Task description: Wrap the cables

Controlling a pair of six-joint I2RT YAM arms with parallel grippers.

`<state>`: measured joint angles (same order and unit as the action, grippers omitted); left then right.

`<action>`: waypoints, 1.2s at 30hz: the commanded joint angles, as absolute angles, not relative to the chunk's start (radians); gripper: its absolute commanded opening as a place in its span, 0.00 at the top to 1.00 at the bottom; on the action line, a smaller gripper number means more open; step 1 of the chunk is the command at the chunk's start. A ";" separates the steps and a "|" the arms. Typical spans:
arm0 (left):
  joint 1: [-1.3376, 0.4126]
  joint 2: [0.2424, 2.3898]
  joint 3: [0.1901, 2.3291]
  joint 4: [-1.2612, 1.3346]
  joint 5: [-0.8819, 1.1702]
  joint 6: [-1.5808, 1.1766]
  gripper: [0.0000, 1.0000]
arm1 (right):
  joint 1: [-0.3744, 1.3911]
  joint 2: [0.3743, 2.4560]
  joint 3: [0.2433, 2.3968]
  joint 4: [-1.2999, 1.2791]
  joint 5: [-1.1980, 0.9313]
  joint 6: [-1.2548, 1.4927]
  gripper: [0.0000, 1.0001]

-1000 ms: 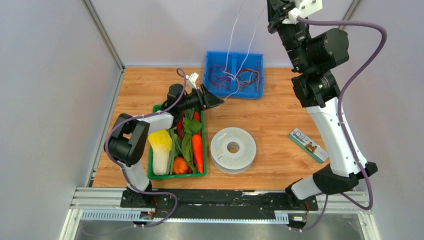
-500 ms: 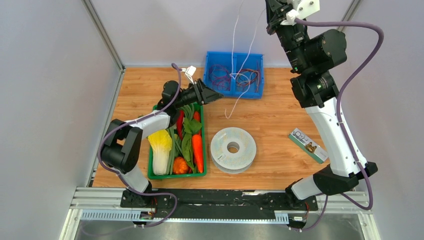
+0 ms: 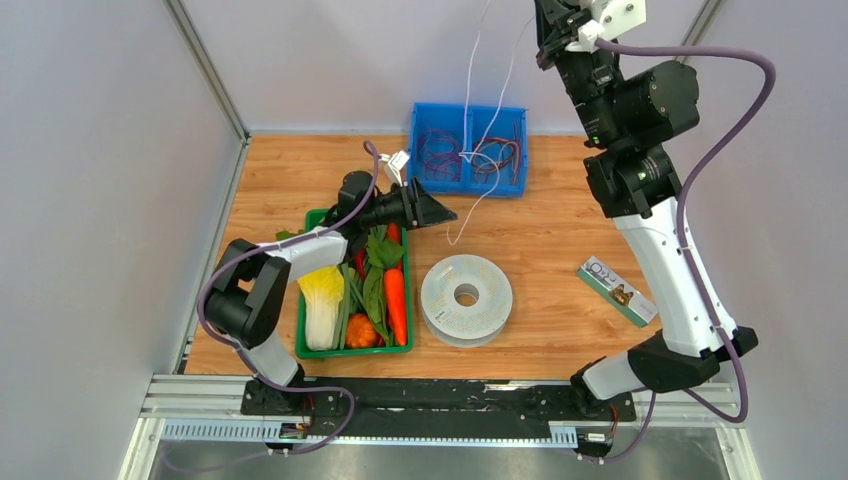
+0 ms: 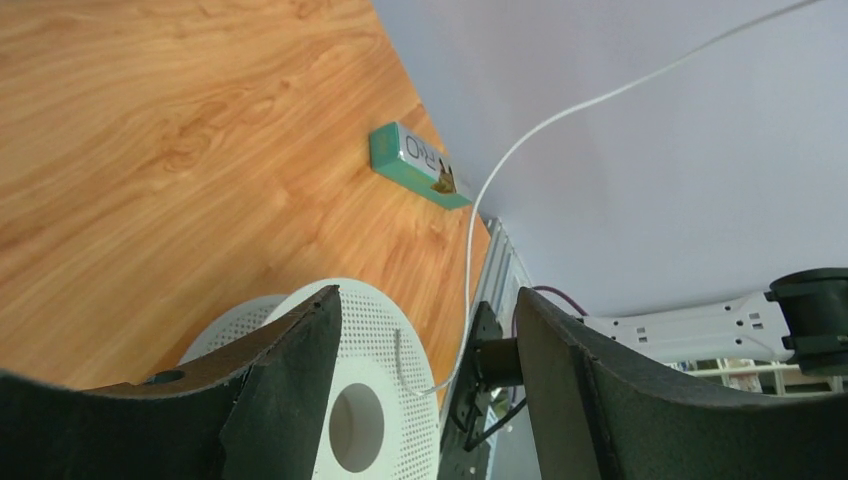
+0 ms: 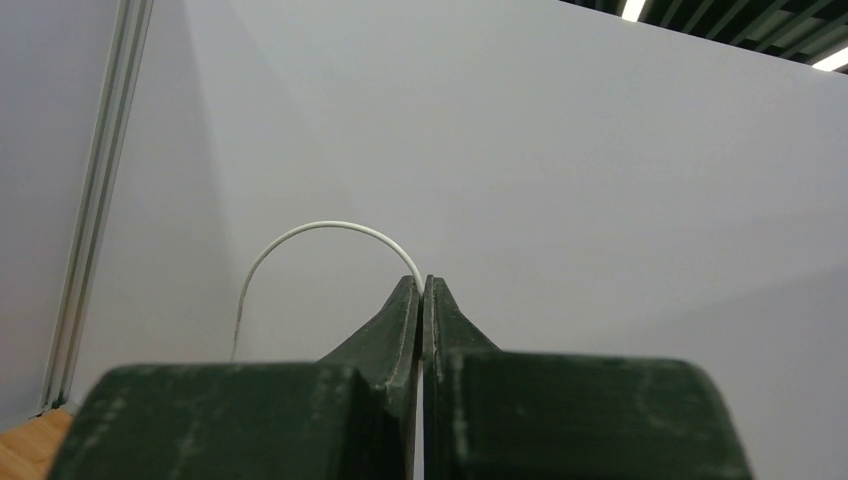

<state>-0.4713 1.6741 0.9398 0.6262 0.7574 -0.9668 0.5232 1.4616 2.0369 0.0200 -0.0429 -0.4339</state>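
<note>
Left tool point(image 3: 446, 213) moved closer to dangling white wire point(image 4: 468, 270), jaws wide, empty, right tool point(image 5: 421, 284) overhead pinching it

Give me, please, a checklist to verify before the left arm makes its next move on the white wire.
1. Right gripper shut on the white wire, held high: ok.
2. Left gripper open, ready to grasp: ok.
3. Wire's lower part inside the open left gripper: cannot tell; it hangs close by, but the depth is unclear.
4. Wire free of the coloured coils in the blue bin: cannot tell; it crosses over them.
5. Spool lying flat on the table, apart from both grippers: ok.
</note>
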 commanded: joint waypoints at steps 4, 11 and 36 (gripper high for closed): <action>-0.499 1.703 0.934 0.615 0.775 -0.943 0.31 | 0.528 1.425 2.049 0.074 -0.040 -0.417 1.00; -0.495 1.698 0.901 0.672 0.750 -0.962 1.00 | 0.528 1.417 2.042 0.074 -0.038 -0.436 1.00; -0.089 1.089 1.083 -0.578 0.695 -0.115 1.00 | 0.051 1.316 1.508 -0.655 -0.092 -0.799 1.00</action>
<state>-0.1349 1.1118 0.9951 -0.3607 0.7380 -0.2955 0.1455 1.2972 1.5280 -0.4805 -0.0559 -0.7074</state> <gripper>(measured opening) 0.010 0.010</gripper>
